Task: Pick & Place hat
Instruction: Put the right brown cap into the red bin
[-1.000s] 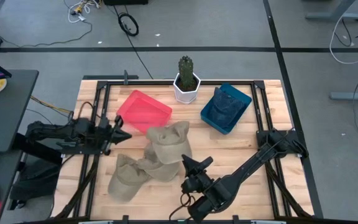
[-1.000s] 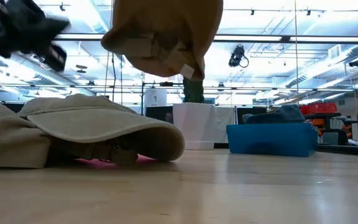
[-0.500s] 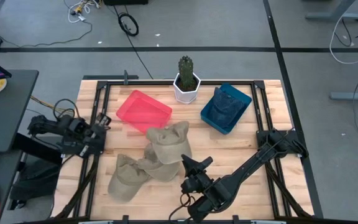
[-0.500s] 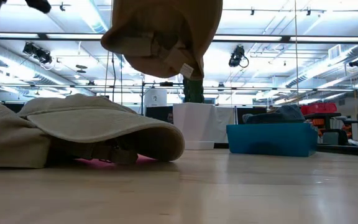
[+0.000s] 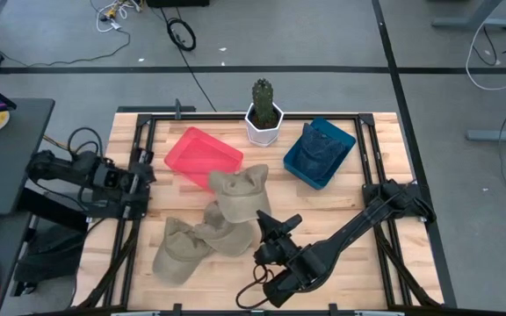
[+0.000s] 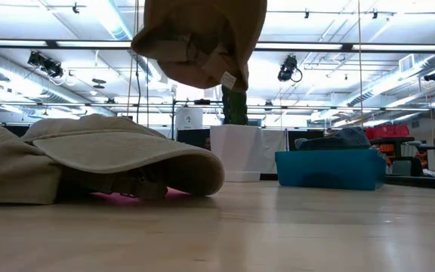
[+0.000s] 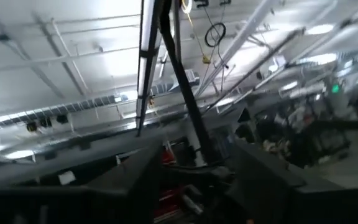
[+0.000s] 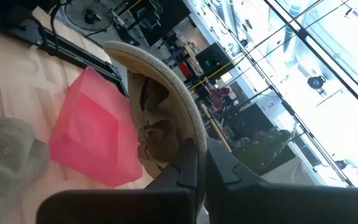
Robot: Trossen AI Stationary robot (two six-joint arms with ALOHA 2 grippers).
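Wooden table: keep your right gripper clamped on the tan hat and lift it clear toward the red bin.

Grey floor all round the wooden table, crossed by dark seams and loose cables. Dark desk off to one side. Overhead, white ceiling with long light strips and exposed beams.

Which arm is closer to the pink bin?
Right. The right gripper holds a hat up right beside the pink bin, while the left gripper sits back at the table's left edge.
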